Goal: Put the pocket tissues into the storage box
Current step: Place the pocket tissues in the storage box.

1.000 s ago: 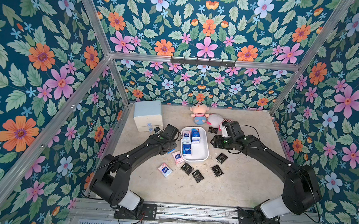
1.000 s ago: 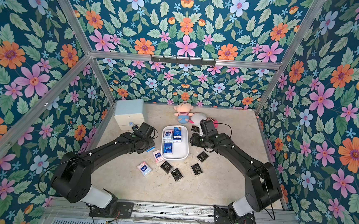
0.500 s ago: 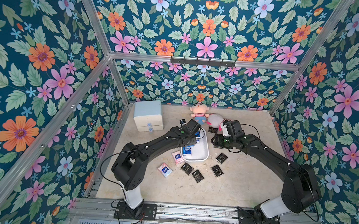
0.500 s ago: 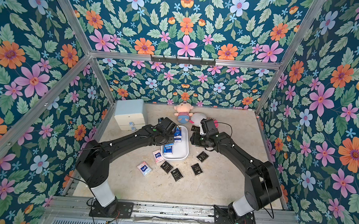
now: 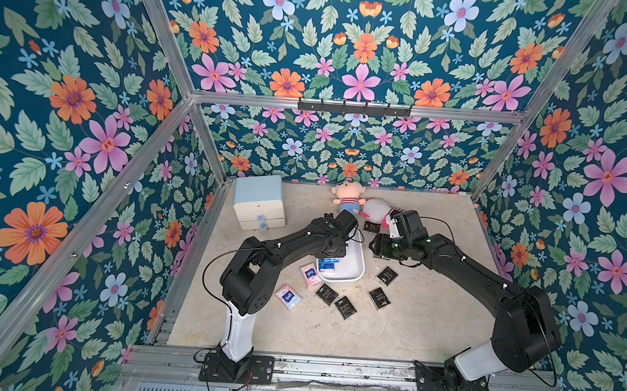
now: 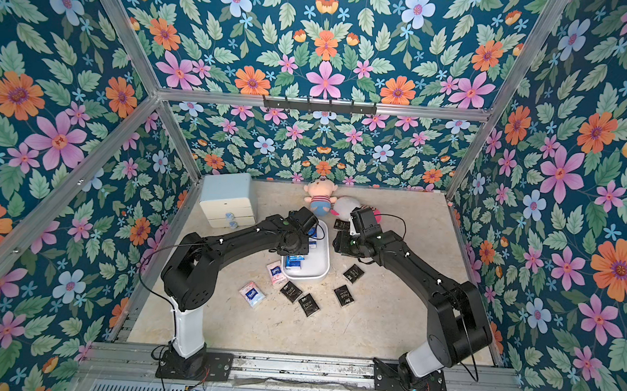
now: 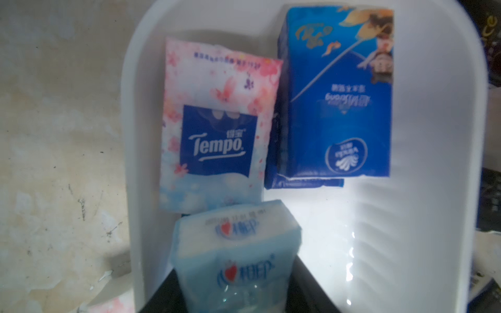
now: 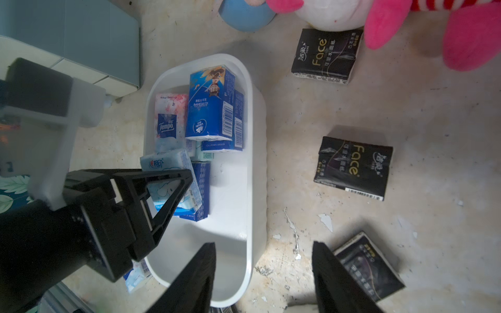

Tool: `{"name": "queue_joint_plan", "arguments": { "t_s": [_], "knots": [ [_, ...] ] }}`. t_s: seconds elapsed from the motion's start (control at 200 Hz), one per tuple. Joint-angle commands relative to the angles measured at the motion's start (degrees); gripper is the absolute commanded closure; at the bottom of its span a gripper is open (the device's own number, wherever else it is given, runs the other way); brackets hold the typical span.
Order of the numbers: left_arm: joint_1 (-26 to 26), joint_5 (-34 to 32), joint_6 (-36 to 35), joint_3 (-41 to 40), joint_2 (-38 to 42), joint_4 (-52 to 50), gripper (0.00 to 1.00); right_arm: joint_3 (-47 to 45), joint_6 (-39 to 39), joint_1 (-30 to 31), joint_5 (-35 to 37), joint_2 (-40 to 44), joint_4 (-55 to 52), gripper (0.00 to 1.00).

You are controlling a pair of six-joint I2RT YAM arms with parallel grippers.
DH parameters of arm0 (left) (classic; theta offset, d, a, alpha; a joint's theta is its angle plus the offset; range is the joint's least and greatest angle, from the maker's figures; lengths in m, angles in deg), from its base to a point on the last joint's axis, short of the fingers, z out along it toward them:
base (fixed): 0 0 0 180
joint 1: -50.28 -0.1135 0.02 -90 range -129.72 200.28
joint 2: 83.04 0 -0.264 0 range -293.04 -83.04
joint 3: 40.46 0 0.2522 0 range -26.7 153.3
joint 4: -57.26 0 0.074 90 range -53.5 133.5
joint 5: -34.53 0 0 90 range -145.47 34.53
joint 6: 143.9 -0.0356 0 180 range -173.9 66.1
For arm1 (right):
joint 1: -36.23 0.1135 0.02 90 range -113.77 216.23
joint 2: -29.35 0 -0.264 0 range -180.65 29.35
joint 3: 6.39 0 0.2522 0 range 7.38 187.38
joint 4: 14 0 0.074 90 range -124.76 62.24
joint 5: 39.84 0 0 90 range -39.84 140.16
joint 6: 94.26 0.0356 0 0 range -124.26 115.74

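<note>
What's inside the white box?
In the box: a pink Tempo packet, a dark blue packet stacked on other blue ones, and a light blue packet that the left hand holds. Lower packets are mostly covered, so I cannot count them.

Both top views are bright, even and sharp. Left wrist view is blurry, with blown-out glare on the white plastic rounded tub (image 7: 339,238); right wrist view is dimmer with soft shadows.

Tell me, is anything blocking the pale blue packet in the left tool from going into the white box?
Nothing visible. The left tool holds the packet right over the open box; other packets lie inside, with room beside them.
</note>
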Motion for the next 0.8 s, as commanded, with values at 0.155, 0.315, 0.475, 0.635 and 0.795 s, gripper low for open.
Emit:
{"name": "queue_joint_plan", "arguments": {
  "t_s": [0.155,0.315,0.475,0.635,0.795],
  "knots": [
    [0.0,-2.2,-0.8,1.2,-0.6,-4.4,0.46,0.3,0.3,-0.1,0.0,-0.5,0.2,0.38],
    [0.0,-2.4,-0.3,1.3,0.6,-5.7,0.45,0.3,0.5,0.0,-0.6,-1.0,0.5,0.38],
    [0.0,-3.4,0.4,-0.1,2.2,-6.3,0.43,0.5,0.6,-0.1,-1.1,-1.1,0.4,0.38],
    [0.0,-5.3,0.4,-0.1,1.7,-6.8,0.21,0.4,0.5,0.0,-1.2,-0.7,0.0,0.38],
    [0.1,-6.3,1.7,0.1,3.1,-6.4,0.18,0.0,0.5,0.0,-1.2,0.0,-0.2,0.38]
  ]
}}
